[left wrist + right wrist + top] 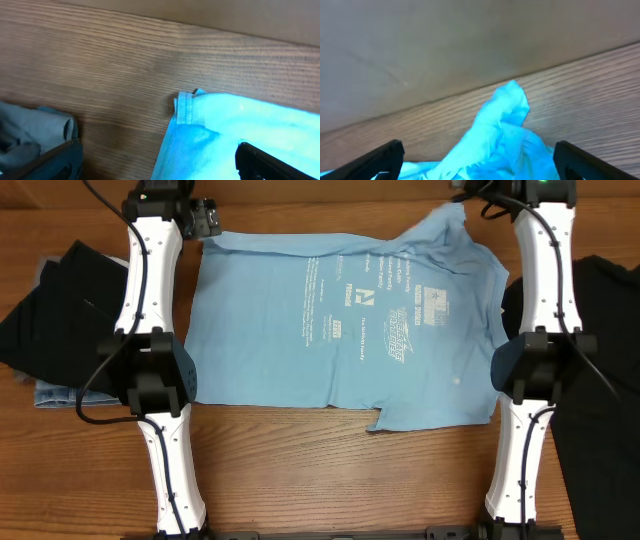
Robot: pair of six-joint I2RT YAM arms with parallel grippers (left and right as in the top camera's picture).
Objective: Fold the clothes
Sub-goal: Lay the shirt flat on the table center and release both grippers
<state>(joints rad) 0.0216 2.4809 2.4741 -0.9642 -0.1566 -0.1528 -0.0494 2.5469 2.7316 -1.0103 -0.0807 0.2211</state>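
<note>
Dark cloth heaps (pixel 45 310) flank the light blue printed T-shirt (pixel 260 330) — lengthwise arm to arm, hem leftward — right end effector (pixel 477 152) spread wide, gripping nothing; left end effector (pixel 203 218) likewise.

Warm wood-grain table (pixel 330 480) in soft, even light

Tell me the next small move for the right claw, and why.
Probably move the right claw away to the right, off the shirt. Its fingers stand open on either side of a raised, bunched corner at the far edge. The rest lies spread mostly flat on the table, and the claw is holding none of it.
</note>
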